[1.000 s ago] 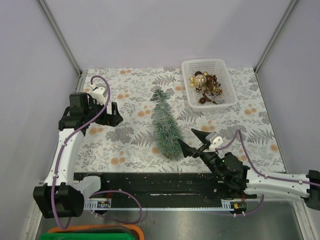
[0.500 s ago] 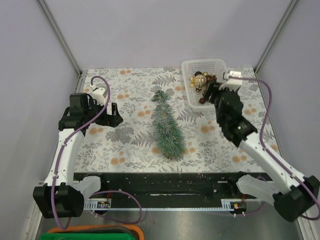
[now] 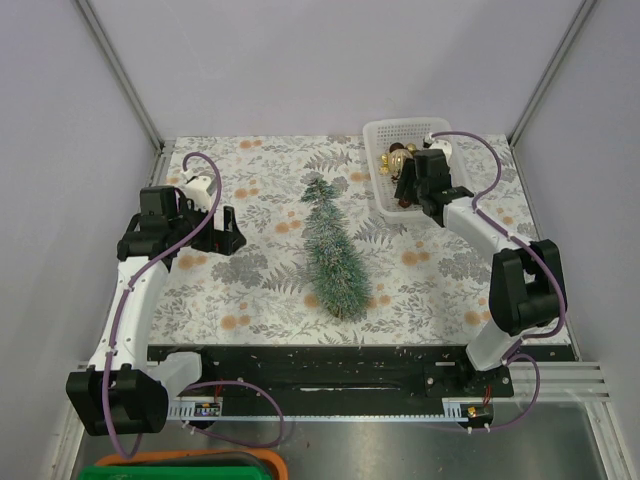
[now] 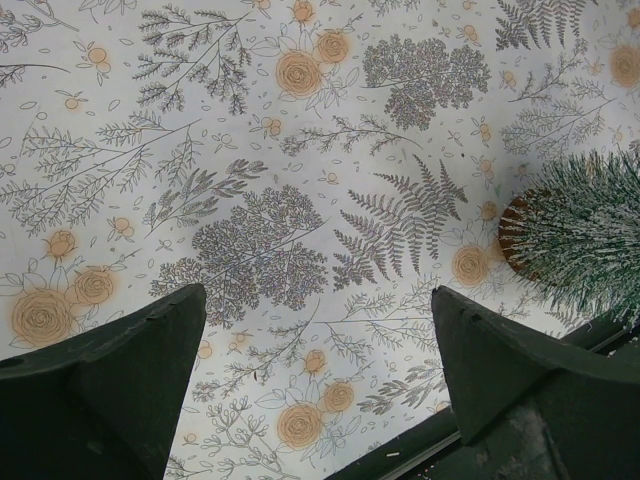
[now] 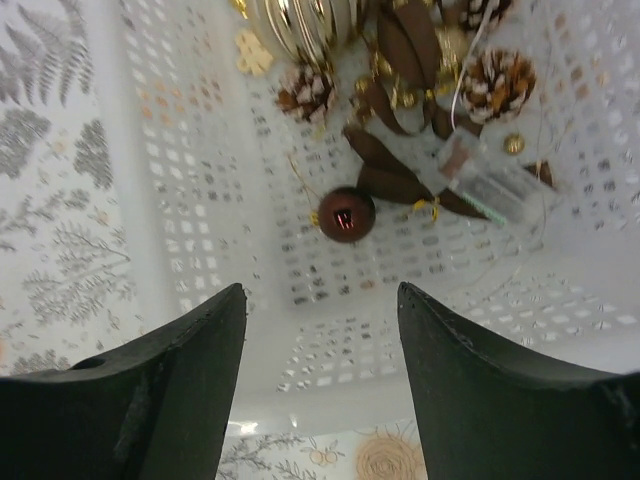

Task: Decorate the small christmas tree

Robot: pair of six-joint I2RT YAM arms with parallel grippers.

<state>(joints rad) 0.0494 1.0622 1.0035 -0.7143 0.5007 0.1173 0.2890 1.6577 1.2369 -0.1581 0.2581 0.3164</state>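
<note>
The small christmas tree (image 3: pixel 332 250) lies on its side in the middle of the floral table, tip to the back; its frosted bristles (image 4: pixel 590 235) and wooden base (image 4: pixel 512 235) show at the right of the left wrist view. My right gripper (image 3: pixel 406 188) (image 5: pixel 320 290) hangs open over the near end of the white basket (image 3: pixel 405 124), nothing between its fingers. Below it lie a brown bauble (image 5: pixel 346 213), a gold striped bauble (image 5: pixel 300 25), pine cones (image 5: pixel 495 82) and a brown bow (image 5: pixel 400 90). My left gripper (image 3: pixel 228 232) (image 4: pixel 318 295) stands open and holds nothing, left of the tree.
The basket's perforated wall (image 5: pixel 190 150) rises at the left of the right gripper's fingers. A black rail (image 3: pixel 300 365) runs along the table's near edge. Grey walls close in the table at the back and sides.
My right arm has swung from beside the tree's base at the front up to the basket, and its jaws have narrowed a little. The left arm and the tree have not moved.
</note>
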